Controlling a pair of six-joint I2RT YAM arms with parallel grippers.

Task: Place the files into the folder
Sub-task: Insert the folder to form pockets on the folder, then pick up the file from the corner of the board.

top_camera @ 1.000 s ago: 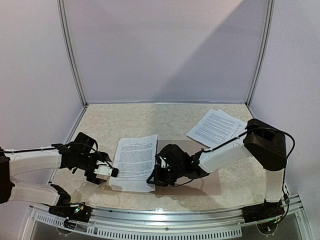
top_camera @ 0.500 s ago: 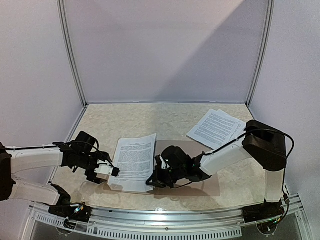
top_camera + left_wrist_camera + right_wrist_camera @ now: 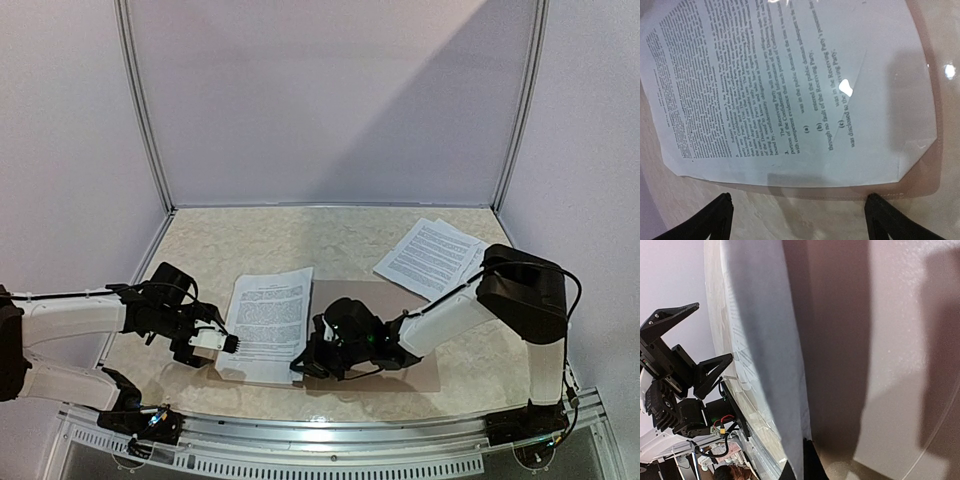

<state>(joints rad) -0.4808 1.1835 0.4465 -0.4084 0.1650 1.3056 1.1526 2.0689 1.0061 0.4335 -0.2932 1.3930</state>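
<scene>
The tan folder [image 3: 420, 372] lies flat on the table in front of the arms. One printed file sheet [image 3: 268, 318] rests over its left part. My right gripper [image 3: 300, 365] is shut on that sheet's near right corner; in the right wrist view the sheet [image 3: 765, 340] stands edge-on, raised off the folder [image 3: 900, 315], with the gripper [image 3: 800, 471] pinching it. My left gripper [image 3: 229, 345] hangs open just off the sheet's left near edge; its fingers [image 3: 720, 212] straddle bare table below the sheet [image 3: 790, 85]. Further files [image 3: 432, 254] lie at the back right.
A clear plastic edge [image 3: 840, 192] shows just beyond the sheet's near edge in the left wrist view. The table's metal front rail [image 3: 330, 430] runs just to the near side of both grippers. White walls and corner posts [image 3: 145, 110] enclose the marbled tabletop [image 3: 300, 240].
My right gripper has shut on the sheet's near right corner and shifted slightly left. The left arm has stayed still.
</scene>
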